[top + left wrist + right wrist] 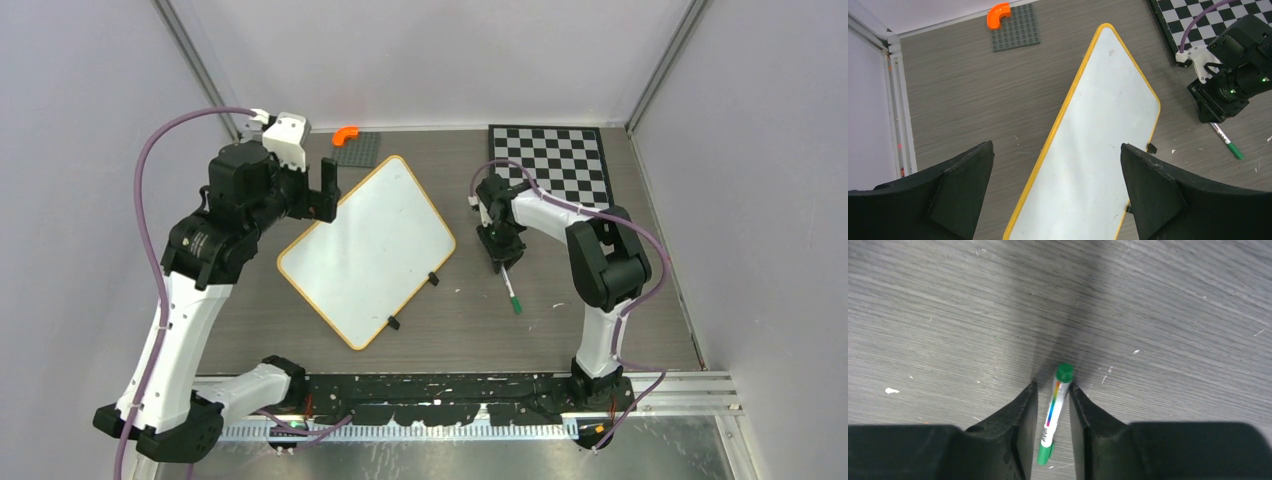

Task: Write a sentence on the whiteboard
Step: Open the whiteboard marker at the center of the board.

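Note:
The whiteboard (367,247) lies turned at an angle on the table, with an orange-yellow rim and a blank white face; no sentence shows on it. It also shows in the left wrist view (1098,135). My left gripper (325,196) is open and empty above the board's upper left edge, its jaws (1055,150) wide apart. A green-capped marker (511,289) lies on the table to the right of the board. My right gripper (497,260) is low over it. In the right wrist view its jaws (1053,386) straddle the marker (1055,407) narrowly, with a gap on the left side.
A black-and-white chequered board (550,160) lies at the back right. A grey studded plate (358,150) with an orange curved piece (345,134) sits at the back behind the whiteboard. White walls enclose the table on three sides.

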Robot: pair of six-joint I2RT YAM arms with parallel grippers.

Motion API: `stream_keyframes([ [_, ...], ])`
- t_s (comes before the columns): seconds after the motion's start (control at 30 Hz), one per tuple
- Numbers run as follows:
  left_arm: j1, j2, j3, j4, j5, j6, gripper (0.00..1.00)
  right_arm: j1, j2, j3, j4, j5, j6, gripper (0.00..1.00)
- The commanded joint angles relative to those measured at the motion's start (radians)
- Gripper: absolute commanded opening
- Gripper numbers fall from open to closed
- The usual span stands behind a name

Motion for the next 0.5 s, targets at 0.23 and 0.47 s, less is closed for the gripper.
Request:
stream_keyframes([
  [0.23, 0.006, 0.076, 0.081, -0.069, 0.282, 0.068, 1.0, -0.036, -0.049, 0.132, -0.028, -0.057, 0.089, 0.0],
  [0.47, 0.006, 0.146, 0.158, -0.116, 0.587, 0.104, 1.0, -0.118, -0.31, 0.279, 0.018, -0.214, 0.222, 0.0],
])
